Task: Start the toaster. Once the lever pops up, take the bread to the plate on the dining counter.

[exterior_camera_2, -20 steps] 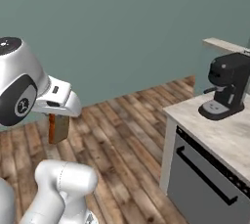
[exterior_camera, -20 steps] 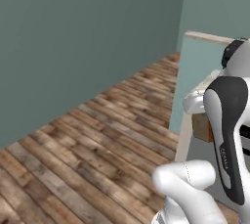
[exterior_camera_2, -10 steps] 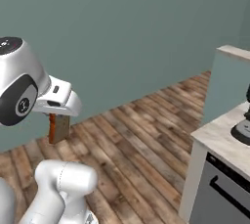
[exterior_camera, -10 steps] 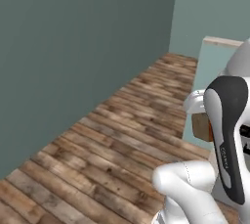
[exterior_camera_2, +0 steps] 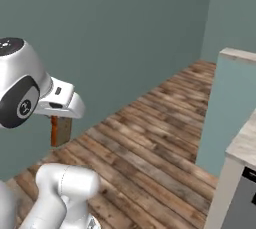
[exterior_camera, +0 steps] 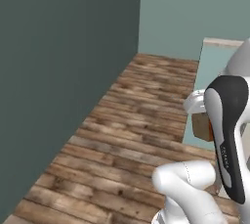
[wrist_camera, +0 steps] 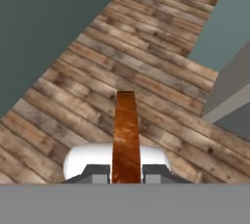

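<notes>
My gripper [wrist_camera: 126, 173] is shut on the bread [wrist_camera: 126, 137], a brown toasted slice seen edge-on in the hand view, standing up between the two fingertips. In the right base view the bread [exterior_camera_2: 61, 130] hangs below the white hand, above the wooden floor. In the left base view the bread [exterior_camera: 200, 126] peeks out from behind the arm's dark-striped link. The toaster, the plate and the dining counter are out of view.
Wooden plank floor [exterior_camera: 132, 130] stretches ahead, bounded by a dark teal wall [exterior_camera: 58, 71] on the left. A teal partition with a pale cap [exterior_camera_2: 227, 98] stands to the right, and beside it a beige worktop corner [exterior_camera_2: 245, 145] over a dark appliance front.
Both base views have swung, so the base is turning: the coffee machine and worktop slid out to the right and the teal wall fills more of the picture. The bread stays gripped.
</notes>
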### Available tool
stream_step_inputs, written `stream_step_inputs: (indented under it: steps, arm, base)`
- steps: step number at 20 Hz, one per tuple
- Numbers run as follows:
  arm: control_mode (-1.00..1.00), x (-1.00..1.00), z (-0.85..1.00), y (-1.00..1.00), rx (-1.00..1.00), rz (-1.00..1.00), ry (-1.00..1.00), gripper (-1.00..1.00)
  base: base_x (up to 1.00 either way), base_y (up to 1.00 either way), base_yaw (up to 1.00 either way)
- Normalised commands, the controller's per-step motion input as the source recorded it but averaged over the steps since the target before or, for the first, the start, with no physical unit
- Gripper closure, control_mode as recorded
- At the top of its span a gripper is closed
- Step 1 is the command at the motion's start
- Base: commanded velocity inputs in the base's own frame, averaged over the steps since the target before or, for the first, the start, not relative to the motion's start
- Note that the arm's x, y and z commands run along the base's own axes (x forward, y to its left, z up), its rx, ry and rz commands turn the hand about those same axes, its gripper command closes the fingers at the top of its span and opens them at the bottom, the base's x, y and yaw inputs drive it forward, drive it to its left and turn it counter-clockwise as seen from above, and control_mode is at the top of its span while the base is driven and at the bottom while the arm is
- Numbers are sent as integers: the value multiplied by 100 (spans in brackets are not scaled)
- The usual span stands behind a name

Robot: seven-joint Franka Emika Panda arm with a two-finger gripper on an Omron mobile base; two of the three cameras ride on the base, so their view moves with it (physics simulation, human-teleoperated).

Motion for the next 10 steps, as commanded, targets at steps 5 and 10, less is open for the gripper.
stream_step_inputs:
  steps: [5,10]
  arm:
    - [100,0,0,0,0,0,0,100]
    - [100,0,0,0,0,0,0,100]
  base:
    - [52,100,-58]
    - [48,94,-62]
